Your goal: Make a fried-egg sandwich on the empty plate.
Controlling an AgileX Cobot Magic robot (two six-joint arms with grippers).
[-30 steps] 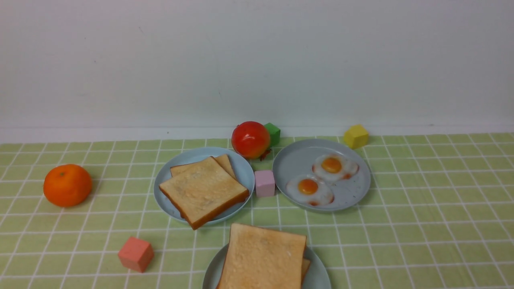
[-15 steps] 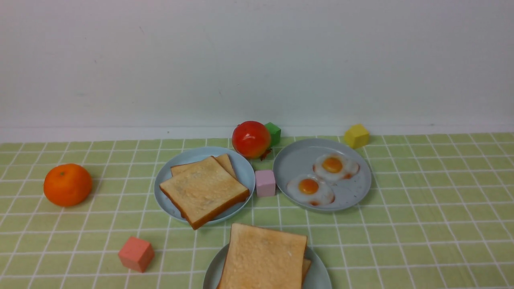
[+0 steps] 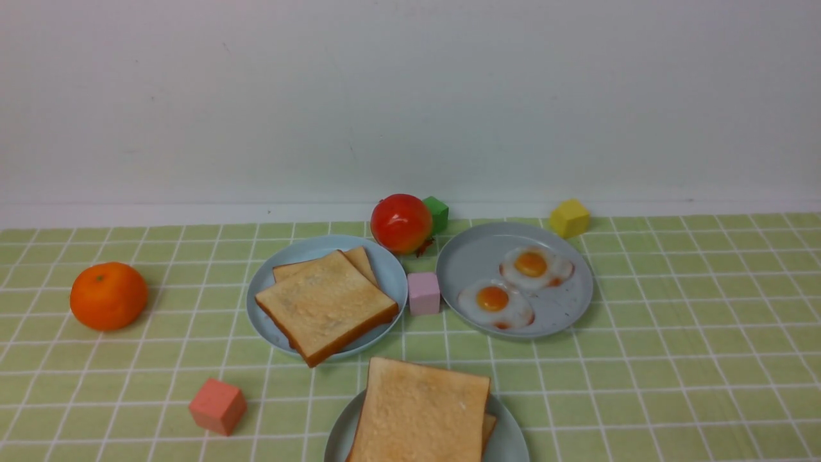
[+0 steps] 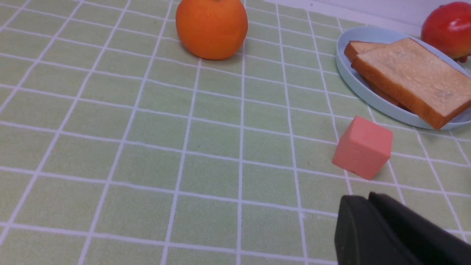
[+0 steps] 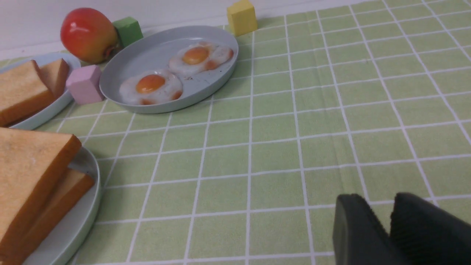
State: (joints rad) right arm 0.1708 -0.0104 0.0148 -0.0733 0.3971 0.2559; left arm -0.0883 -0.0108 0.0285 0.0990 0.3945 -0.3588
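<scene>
- Fried-egg sandwich (image 3: 420, 414): two stacked toast slices on the pale plate (image 3: 510, 436) at the near edge, any egg between them hidden.
- Green checked cloth (image 3: 673, 359) covers the table before a white wall (image 3: 410, 96).
- Grey plate (image 3: 474, 256) holds two fried eggs (image 3: 494, 300); another plate (image 3: 301, 250) holds toast (image 3: 324, 305).
- Left gripper (image 4: 362, 221) nearly closed, empty; right gripper (image 5: 390, 217) slightly parted, empty.
</scene>
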